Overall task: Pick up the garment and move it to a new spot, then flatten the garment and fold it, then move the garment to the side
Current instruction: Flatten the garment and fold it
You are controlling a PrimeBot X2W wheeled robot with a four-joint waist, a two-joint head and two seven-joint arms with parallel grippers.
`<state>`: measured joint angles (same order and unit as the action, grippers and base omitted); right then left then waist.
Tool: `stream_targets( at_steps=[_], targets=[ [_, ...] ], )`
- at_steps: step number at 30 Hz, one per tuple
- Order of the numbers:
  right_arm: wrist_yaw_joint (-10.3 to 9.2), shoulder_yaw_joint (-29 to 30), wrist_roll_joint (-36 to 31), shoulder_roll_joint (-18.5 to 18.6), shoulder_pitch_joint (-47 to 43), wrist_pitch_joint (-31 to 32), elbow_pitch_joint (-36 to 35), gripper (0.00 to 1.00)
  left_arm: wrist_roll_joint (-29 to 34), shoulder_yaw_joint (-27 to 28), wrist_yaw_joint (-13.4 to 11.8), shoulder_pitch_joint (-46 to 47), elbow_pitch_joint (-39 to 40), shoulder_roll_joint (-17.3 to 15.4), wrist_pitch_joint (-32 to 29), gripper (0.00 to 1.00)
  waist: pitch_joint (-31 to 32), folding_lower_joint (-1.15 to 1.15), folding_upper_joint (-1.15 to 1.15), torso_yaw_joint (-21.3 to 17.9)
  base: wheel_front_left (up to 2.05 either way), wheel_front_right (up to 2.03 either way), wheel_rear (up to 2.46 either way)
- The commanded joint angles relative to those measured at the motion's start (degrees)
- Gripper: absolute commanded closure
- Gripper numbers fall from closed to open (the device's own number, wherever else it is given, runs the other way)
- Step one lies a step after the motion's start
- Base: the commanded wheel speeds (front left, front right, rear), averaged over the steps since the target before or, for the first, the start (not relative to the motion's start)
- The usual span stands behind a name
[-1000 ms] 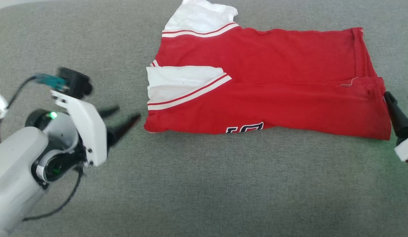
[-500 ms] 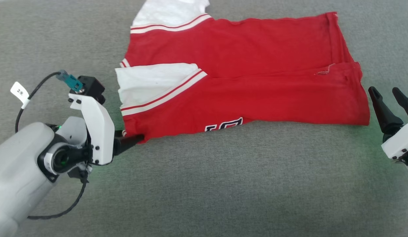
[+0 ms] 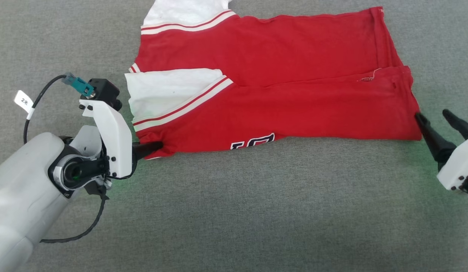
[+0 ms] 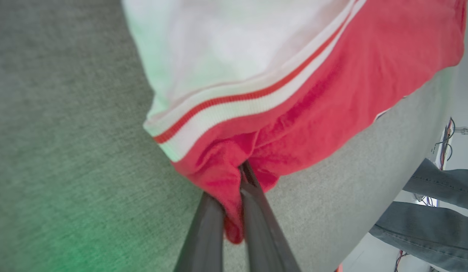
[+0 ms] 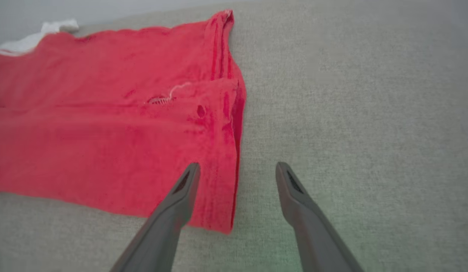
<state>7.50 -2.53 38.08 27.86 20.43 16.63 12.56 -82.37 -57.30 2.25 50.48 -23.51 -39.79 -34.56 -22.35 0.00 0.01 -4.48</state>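
Observation:
The garment [image 3: 279, 87], a red jersey with white sleeves and striped trim, lies folded lengthwise on the grey cloth surface [image 3: 234, 211]. My left gripper [image 3: 158, 145] is shut on its near-left corner. In the left wrist view, red cloth [image 4: 294, 94] is bunched and pinched between the two fingers of the left gripper [image 4: 242, 170]. My right gripper [image 3: 432, 114] stands open at the near-right corner, one fingertip just above the hem. In the right wrist view the right gripper [image 5: 237, 165] straddles the edge of the garment [image 5: 105, 132], its left finger above the cloth and the other over the bare surface.
The grey surface [image 5: 351, 94] spreads wide in front of and to both sides of the garment. A person's legs in jeans [image 4: 437, 211] stand beyond the surface's edge in the left wrist view. A cable with a tag [image 3: 24, 102] loops off my left wrist.
My left gripper has reached the garment's near-left corner and shut on it, puckering the cloth. The right gripper has come up to the right hem, still open. The head camera has shifted.

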Motion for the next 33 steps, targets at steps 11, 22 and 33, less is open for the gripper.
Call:
stream_targets(
  at_steps=[11, 22, 33],
  targets=[
    [-0.03, -10.0, 3.8, 7.9, 5.7, 22.4, 1.0, 0.00, 1.6, -0.1, 2.5, 0.7, -0.6, 2.7, 3.3, 1.00, -1.4, 0.00, -0.01, 2.5, 0.00, 0.00, 0.00],
    [-0.05, -12.8, 6.1, 9.6, 6.5, 25.4, 5.6, 1.00, 1.6, 0.2, 4.1, -0.1, -2.3, 4.7, 6.2, 1.00, -0.4, 0.00, -0.01, 5.8, 0.00, 0.00, 0.00],
    [-0.05, -7.6, 10.2, 12.6, -1.8, 22.0, 2.6, 1.00, -2.8, 2.8, 5.2, -7.3, 6.8, -1.5, 10.0, 1.00, 3.9, 0.00, -0.01, 7.0, 0.00, 0.00, 0.00]
  ],
)
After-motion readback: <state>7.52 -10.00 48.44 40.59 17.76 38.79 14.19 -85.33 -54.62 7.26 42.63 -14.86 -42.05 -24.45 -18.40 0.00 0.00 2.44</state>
